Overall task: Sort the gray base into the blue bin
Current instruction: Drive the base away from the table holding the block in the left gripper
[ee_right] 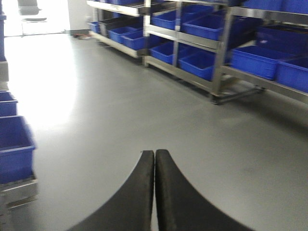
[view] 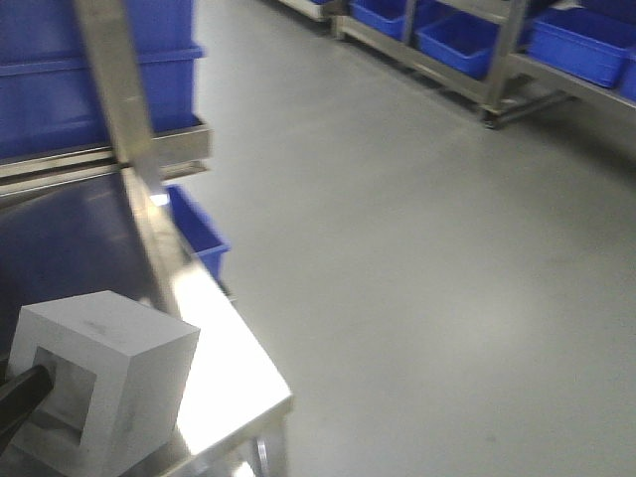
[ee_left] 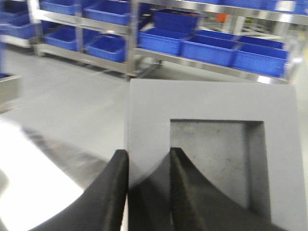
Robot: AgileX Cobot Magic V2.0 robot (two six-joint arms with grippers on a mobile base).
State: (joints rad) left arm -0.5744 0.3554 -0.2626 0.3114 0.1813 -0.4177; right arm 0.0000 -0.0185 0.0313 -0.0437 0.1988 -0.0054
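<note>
The gray base [view: 109, 383] is a matte gray block with a square recess, at the bottom left of the front view above the steel table [view: 234, 358]. My left gripper [ee_left: 148, 152] is shut on its frame wall: one black finger lies outside the block, the other inside the recess [ee_left: 216, 159]. Only one dark finger [view: 25, 391] shows in the front view. A blue bin [view: 202, 237] sits low beside the table's far edge, with other blue bins [view: 89, 70] stacked at the upper left. My right gripper [ee_right: 155, 152] is shut on nothing, above bare floor.
Steel racks [view: 487, 70] holding several blue bins line the far right wall. A slanted metal post [view: 124, 109] crosses the table's back. Blue bins [ee_right: 14, 149] stand at the left in the right wrist view. Gray floor [view: 417, 278] lies between table and racks.
</note>
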